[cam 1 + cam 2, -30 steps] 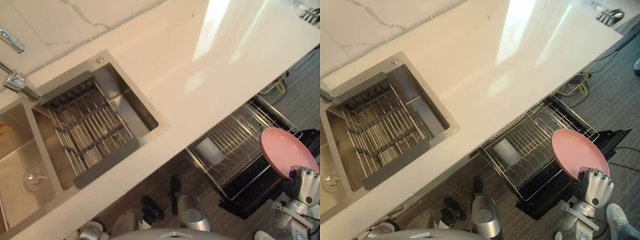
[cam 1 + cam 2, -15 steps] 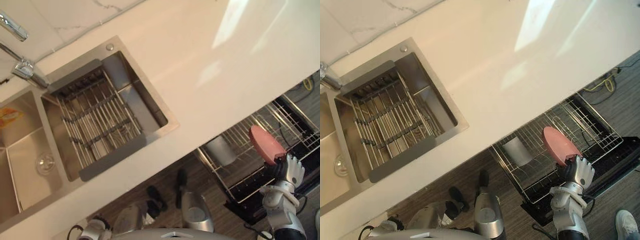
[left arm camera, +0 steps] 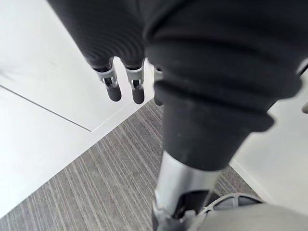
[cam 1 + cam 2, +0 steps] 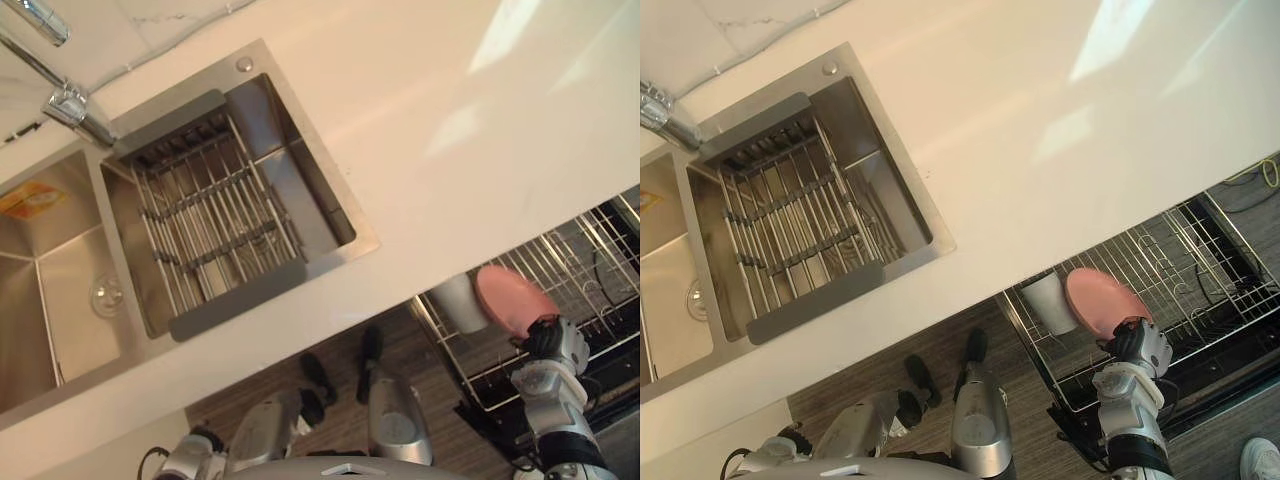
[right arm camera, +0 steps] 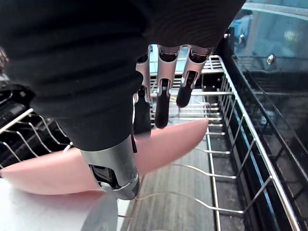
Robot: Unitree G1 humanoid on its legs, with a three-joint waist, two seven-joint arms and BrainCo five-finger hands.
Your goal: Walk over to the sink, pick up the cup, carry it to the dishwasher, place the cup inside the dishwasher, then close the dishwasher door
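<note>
Placement is seemingly ending: the right hand (image 4: 1140, 345) is releasing a round pink plate (image 4: 1095, 298) with opening fingers above the wire dishwasher rack (image 4: 1202, 288), beside the pale cup (image 4: 1048, 301) standing inside it, the left hand (image 3: 126, 86) is hanging slack-fingered, closing is remaining.

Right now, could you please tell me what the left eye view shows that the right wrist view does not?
The left eye view adds the sink, faucet and white counter. The right wrist view adds the fingers opening over the pink plate's rim, seen from close by. Both share the pink plate, the wire rack and the right robot hand releasing that plate.
</note>
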